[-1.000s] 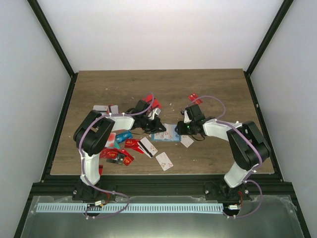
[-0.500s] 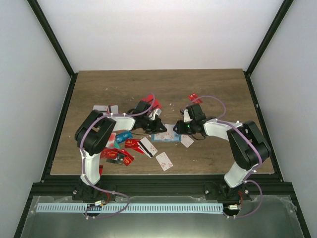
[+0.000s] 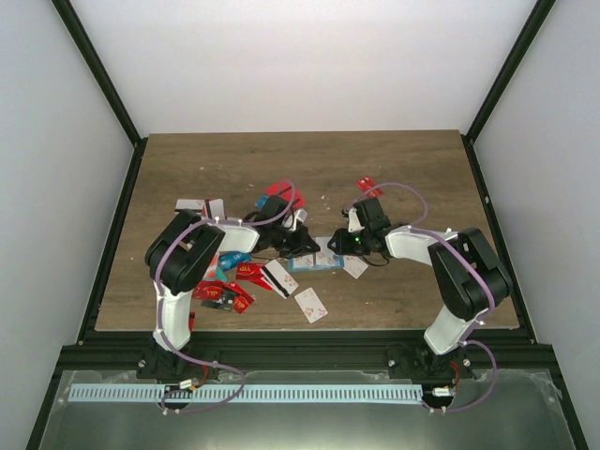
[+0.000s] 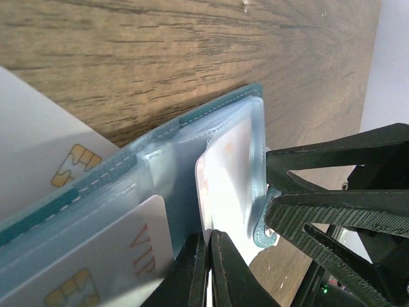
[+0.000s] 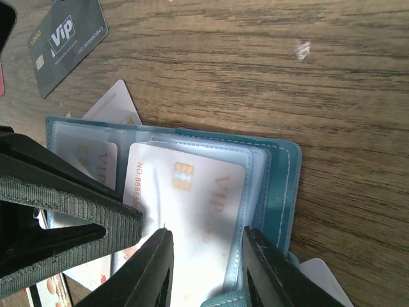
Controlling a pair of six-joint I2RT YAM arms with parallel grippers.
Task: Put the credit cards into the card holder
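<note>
Teal-blue and folding, the small card holder [image 3: 314,260] lies opened flat near the middle of the brown wood-grain worktop [image 3: 412,169], between the tips of the two arms. Its light-blue inside faces up and carries clear plastic sleeves. One sleeve holds a white chip card with red VIP lettering [image 5: 192,198]. A pocket to the left of it holds a second pale chip card [image 5: 96,163]. Another white card [image 4: 38,147] lies under the holder's left end, partly covered.

The left gripper [image 3: 302,246] reaches in from the left with its jaws closed tight. Their tips meet the edge of the white chip card at the mouth of its sleeve, though I cannot tell whether the card is pinched between them. The right gripper [image 3: 339,246] comes in from the right with its jaws partly apart. They sit at the right end of the holder with the sleeved card between them, and whether they press on the sleeves I cannot tell.

Loose credit cards [image 3: 225,295], mostly red and white, lie scattered on the left and near side of the worktop. One red card [image 3: 367,186] lies farther back, and a dark grey VIP card [image 5: 67,35] lies beside the holder.
</note>
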